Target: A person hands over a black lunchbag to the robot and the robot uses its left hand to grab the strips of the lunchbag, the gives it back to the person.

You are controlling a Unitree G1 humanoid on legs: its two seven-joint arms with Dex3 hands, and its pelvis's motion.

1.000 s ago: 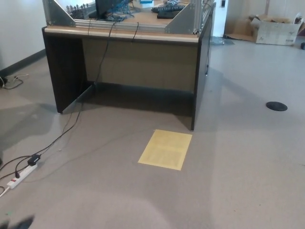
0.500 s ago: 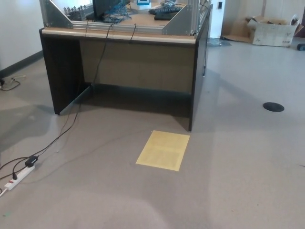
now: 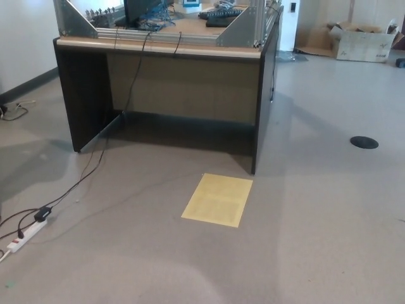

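Honestly, handover hasn't started: no lunchbag, person or robot hand visible, so can't tell finger state. Just a desk [image 3: 164, 69] upper left, yellow sheet [image 3: 218, 199] mid-floor. Next: wait for the bag.

Grey floor [image 3: 329, 215] fills the view, and a yellow sheet [image 3: 218, 199] lies flat on it just in front of the desk [image 3: 183, 85], near the desk's right leg panel. A white power strip [image 3: 25, 234] sits at the left edge with a black cable [image 3: 88, 171] running from it across the floor up toward the desk. Over on the right there's a round black disc [image 3: 366, 142] on the floor, well apart from the sheet, and a cardboard box [image 3: 364, 43] rests far back.
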